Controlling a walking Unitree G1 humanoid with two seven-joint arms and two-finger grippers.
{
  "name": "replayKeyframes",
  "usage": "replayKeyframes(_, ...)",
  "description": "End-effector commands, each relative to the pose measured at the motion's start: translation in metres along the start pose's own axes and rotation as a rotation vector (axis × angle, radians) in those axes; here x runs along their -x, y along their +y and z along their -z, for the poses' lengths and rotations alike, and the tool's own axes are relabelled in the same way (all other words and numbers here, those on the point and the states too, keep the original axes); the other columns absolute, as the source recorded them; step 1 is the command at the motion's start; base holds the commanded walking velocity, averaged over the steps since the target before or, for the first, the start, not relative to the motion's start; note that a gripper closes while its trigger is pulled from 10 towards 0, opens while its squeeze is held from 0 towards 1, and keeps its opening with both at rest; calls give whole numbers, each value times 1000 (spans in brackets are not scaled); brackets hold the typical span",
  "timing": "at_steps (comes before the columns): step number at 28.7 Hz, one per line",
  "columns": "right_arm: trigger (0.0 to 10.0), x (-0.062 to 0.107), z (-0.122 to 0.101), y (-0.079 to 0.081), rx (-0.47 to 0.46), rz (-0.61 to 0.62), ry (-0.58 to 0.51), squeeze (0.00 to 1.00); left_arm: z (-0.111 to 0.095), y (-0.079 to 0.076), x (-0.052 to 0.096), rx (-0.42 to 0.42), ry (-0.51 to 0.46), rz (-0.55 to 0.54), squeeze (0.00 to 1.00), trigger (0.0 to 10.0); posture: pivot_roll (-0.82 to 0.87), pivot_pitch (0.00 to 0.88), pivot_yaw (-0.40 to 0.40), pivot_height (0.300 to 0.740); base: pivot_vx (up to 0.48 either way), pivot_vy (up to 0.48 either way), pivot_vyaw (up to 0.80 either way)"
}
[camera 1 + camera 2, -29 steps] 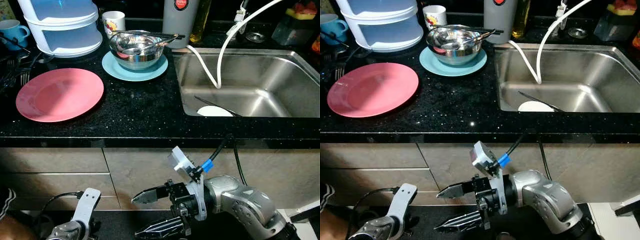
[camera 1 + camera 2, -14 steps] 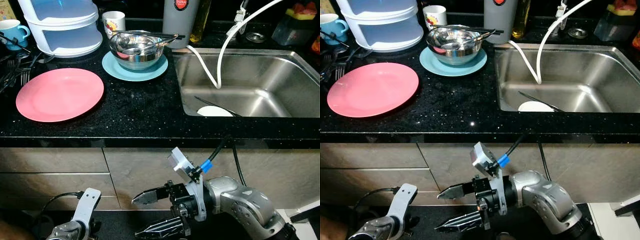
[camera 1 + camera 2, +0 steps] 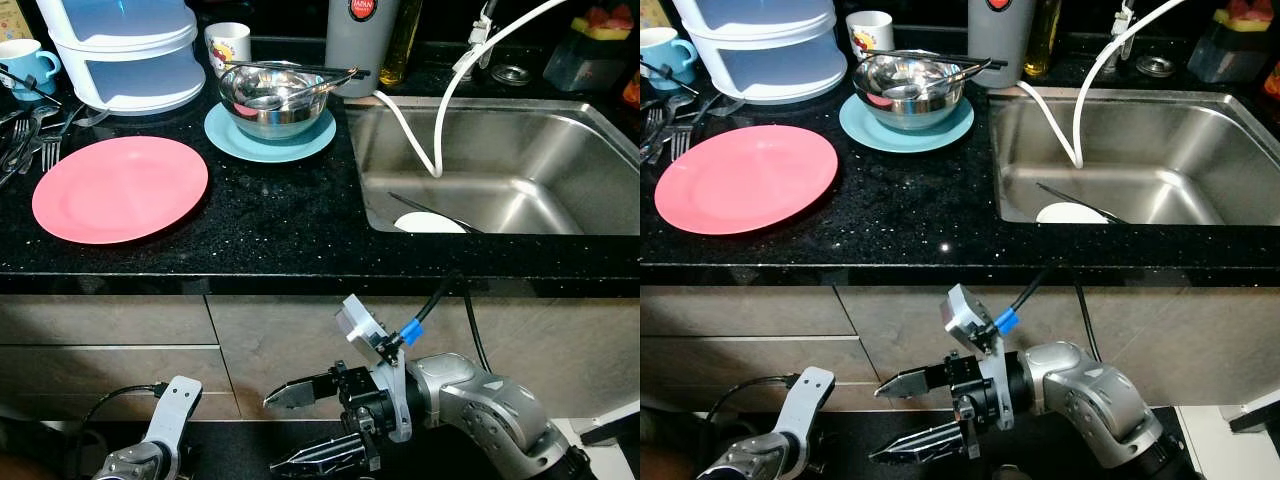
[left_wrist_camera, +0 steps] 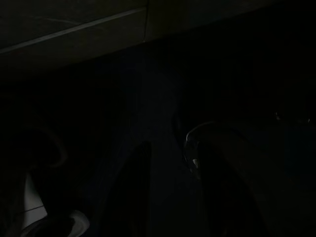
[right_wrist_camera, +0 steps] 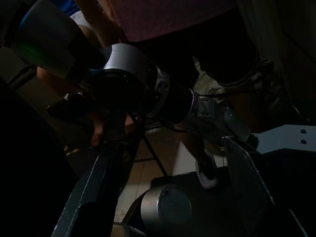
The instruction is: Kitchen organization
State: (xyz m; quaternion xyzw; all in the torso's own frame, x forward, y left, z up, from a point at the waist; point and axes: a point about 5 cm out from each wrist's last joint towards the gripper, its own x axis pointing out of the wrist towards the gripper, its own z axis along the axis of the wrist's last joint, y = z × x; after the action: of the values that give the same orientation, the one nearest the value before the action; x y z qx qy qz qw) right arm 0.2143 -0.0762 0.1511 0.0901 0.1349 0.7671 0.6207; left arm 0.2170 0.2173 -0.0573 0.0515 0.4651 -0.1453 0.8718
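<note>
A pink plate (image 3: 120, 188) lies on the black counter (image 3: 280, 230) at the left. Behind it a steel bowl (image 3: 275, 100) sits on a teal plate (image 3: 225, 140), with a long utensil (image 3: 300, 68) across its rim. The steel sink (image 3: 560, 150) at the right holds a white plate (image 3: 430, 222) and a white hose (image 3: 440, 130). My right gripper (image 3: 270, 433) hangs open and empty below the counter edge, in front of the cabinet drawers. My left arm (image 3: 165, 430) hangs idle at the lower left, its wrist view nearly black.
A white stacked container (image 3: 130, 60), a blue mug (image 3: 25, 62), a white mug (image 3: 227, 42) and a grey canister (image 3: 360, 40) line the counter's back. Forks (image 3: 25, 145) lie at the far left. A person's legs (image 5: 207, 163) stand close behind my arms.
A dark shape over the forks at the left edge and a striped sleeve at the lower left have gone from view. Both arms hold still.
</note>
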Motion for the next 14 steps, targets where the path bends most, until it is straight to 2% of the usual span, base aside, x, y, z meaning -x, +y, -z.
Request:
replayKeyframes(1, 10000, -1, 2, 0, -7, 0, 11, 0, 7, -1, 0, -3, 32, 6, 0, 10000, 56, 122, -6, 740, 0, 0, 0)
replayKeyframes(14, 10000, -1, 2, -2, -6, 18, 15, 0, 7, -1, 0, -2, 31, 5, 0, 10000, 50, 130, -3, 740, 0, 0, 0)
